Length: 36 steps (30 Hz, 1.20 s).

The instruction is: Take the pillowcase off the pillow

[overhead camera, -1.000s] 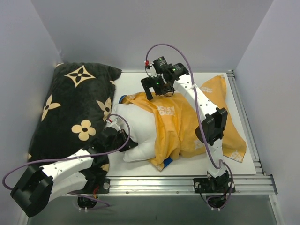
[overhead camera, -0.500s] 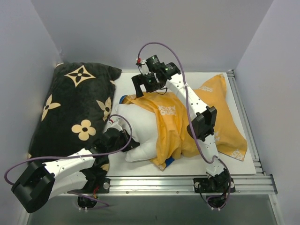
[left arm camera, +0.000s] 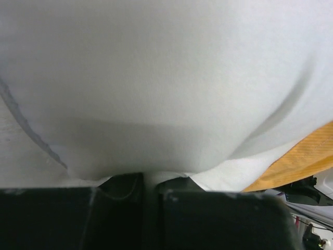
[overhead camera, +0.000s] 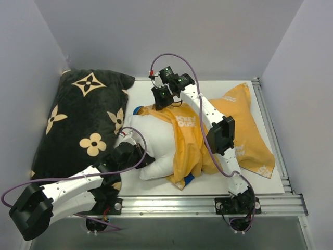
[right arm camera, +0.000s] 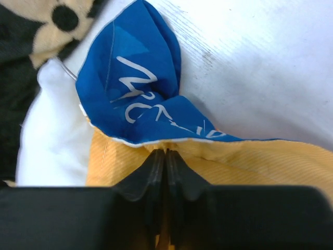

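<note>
The white pillow [overhead camera: 153, 140] lies mid-table, its right part still inside the pillowcase [overhead camera: 229, 125], which is turned orange-yellow side out. A blue fold of the pillowcase [right arm camera: 140, 99] shows at the far left corner. My left gripper [overhead camera: 138, 154] is at the pillow's near left end, shut on a pinch of the white pillow [left arm camera: 166, 78] fabric, which sits between the black jaws of the left gripper [left arm camera: 148, 179]. My right gripper [overhead camera: 160, 104] reaches over to the far left corner. In the right wrist view the right gripper [right arm camera: 165, 152] is shut on the orange hem just below the blue fold.
A black pillow [overhead camera: 83, 120] with tan flower marks fills the left side, touching the white pillow. Grey walls close in the back and both sides. A metal rail [overhead camera: 208, 200] runs along the near edge, and another along the right edge [overhead camera: 270, 130].
My right arm moved left along the far edge of the pillowcase and its jaws went from open to shut on the hem. The left gripper kept its hold and place.
</note>
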Motion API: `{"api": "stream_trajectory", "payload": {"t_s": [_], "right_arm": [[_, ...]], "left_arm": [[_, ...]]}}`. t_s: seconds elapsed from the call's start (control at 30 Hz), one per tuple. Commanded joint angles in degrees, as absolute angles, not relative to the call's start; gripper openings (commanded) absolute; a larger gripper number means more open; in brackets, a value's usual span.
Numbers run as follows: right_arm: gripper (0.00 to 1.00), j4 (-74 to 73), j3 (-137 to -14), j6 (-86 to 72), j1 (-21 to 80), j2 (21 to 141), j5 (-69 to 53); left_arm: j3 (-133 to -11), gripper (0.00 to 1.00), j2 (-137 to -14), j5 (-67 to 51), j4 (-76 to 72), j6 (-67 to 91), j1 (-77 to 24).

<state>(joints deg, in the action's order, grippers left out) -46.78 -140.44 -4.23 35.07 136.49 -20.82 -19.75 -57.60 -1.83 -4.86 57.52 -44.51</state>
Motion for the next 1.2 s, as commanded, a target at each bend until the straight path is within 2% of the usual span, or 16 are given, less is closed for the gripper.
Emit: {"api": "stream_trajectory", "payload": {"t_s": [0.0,0.13,0.33,0.6,0.73,0.83,0.87,0.9,0.93,1.0,1.07,1.17], "right_arm": [[0.00,-47.2,-138.7,-6.7,32.6,132.8,-18.1],[0.00,-46.8,-137.6,-12.5,27.9,130.7,-16.1],[0.00,-46.8,-137.6,-16.7,21.9,128.0,-3.4],[0.00,-45.8,-138.3,-22.4,12.0,128.1,-0.2],[0.00,-45.0,-139.8,-22.5,11.4,127.6,-3.0],[0.00,-43.7,-137.5,-20.0,15.3,123.5,-2.5],[0.03,-43.5,-136.9,-19.3,17.0,122.6,-1.7],[0.10,-43.5,-136.5,-18.5,17.7,121.0,-1.9],[0.34,-43.6,-136.2,-18.4,18.1,120.2,-2.5],[0.55,-43.6,-135.9,-18.4,18.7,118.1,-3.5],[0.70,-43.6,-134.7,-18.2,19.2,116.2,-3.8],[0.78,-43.6,-129.7,-18.6,20.7,109.6,-3.1]], "left_arm": [[-23.6,0.00,-54.2,-0.8,7.7,55.2,-46.8],[-29.7,0.00,-49.2,3.7,15.5,54.1,-49.8],[-36.5,0.00,-44.0,7.4,23.9,53.2,-51.9],[-49.5,0.00,-37.6,15.8,38.7,48.6,-52.2],[-55.2,0.00,-39.6,23.6,43.0,44.6,-51.7],[-58.3,0.00,-46.6,24.0,39.8,40.1,-47.7],[-59.1,0.00,-48.8,20.3,38.6,38.9,-45.8],[-59.7,0.00,-52.4,18.4,37.5,37.5,-41.4],[-60.7,0.00,-53.8,16.5,35.4,37.1,-39.6],[-62.0,0.00,-56.9,12.9,33.6,35.5,-35.0],[-64.5,0.00,-59.1,12.5,33.3,34.0,-32.3],[-66.3,0.00,-62.4,9.4,32.9,32.7,-28.1]]}}
